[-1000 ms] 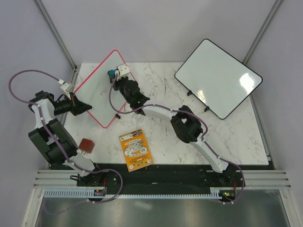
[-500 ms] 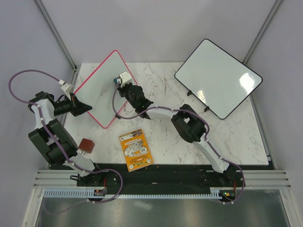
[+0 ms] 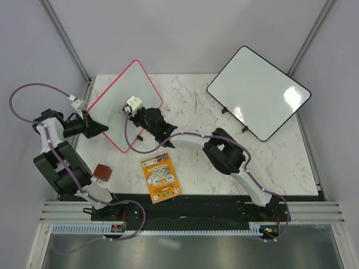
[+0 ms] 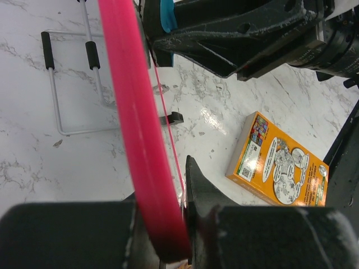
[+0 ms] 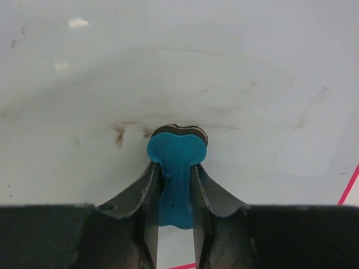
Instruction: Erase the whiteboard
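Note:
The whiteboard, white with a pink frame, stands tilted at the table's far left. My left gripper is shut on its pink frame at the near left edge. My right gripper is shut on a blue eraser, whose dark pad presses flat against the board face. Faint brown smudges lie on the board beside the pad. In the top view the eraser is hidden under the right wrist.
A larger black-framed whiteboard stands at the far right. An orange box lies near the front middle, also in the left wrist view. A small reddish-brown block sits front left. A wire stand rests behind the pink board.
My right gripper has carried the eraser from the board's far upper part toward its near left part. The left gripper has kept its hold and has not moved.

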Motion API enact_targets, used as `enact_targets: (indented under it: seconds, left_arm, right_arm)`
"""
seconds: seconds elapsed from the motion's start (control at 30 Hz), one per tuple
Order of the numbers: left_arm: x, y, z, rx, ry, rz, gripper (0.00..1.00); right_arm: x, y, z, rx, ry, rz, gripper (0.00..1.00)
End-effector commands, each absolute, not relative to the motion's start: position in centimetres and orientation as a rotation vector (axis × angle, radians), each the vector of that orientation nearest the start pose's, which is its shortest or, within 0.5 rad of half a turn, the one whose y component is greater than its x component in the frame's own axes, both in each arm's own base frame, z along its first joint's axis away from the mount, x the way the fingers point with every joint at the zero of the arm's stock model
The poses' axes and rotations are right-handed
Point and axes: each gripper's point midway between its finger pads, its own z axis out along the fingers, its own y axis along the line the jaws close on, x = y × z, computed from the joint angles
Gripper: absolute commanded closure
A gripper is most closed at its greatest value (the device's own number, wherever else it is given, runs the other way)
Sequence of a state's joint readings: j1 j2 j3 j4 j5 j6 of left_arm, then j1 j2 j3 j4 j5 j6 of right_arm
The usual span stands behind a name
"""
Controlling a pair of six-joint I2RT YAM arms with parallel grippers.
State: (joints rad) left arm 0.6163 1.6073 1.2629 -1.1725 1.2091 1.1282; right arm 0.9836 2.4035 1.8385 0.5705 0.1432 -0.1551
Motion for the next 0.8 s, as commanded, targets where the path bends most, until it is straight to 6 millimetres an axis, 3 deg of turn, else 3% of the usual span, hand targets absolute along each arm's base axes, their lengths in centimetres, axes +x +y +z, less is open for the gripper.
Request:
enact_targets:
  seconds: [0.0, 0.3, 0.4, 0.5, 0.53, 0.6, 0.7, 0.77]
  left_arm:
    - [29.5, 0.2, 19.2, 0.660, 1.899, -0.928, 0.98]
    - [29.7, 0.2, 19.2, 0.655, 1.897, -0.935, 0.98]
    - [29.7, 0.3, 19.2, 0.655, 1.898, -0.932, 0.98]
    - [29.6, 0.3, 19.2, 0.664, 1.903, -0.925, 0.98]
    - [29.6, 0.3, 19.2, 0.662, 1.904, -0.923, 0.98]
    - [29.6, 0.3, 19.4, 0.667, 1.901, -0.916, 0.98]
    - [29.5, 0.2, 19.4, 0.671, 1.905, -0.915, 0.98]
    - [29.5, 0.3, 19.4, 0.670, 1.905, -0.913, 0.98]
  right_arm:
    - [29.2, 62.9, 11.1, -1.184, 1.390, 0.832, 1.00]
    - [26.6, 63.9, 9.5, -1.298, 1.365, 0.793, 1.00]
    - [28.6, 63.6, 9.3, -1.208, 1.407, 0.710, 1.00]
    - [31.8, 62.9, 9.5, -1.091, 1.463, 0.606, 1.00]
    - [33.5, 62.4, 10.4, -1.040, 1.474, 0.585, 1.00]
    - [35.2, 61.8, 10.9, -0.964, 1.512, 0.610, 1.00]
    - [39.1, 59.3, 11.5, -0.847, 1.551, 0.601, 1.00]
    - [40.7, 58.2, 12.0, -0.801, 1.558, 0.592, 1.00]
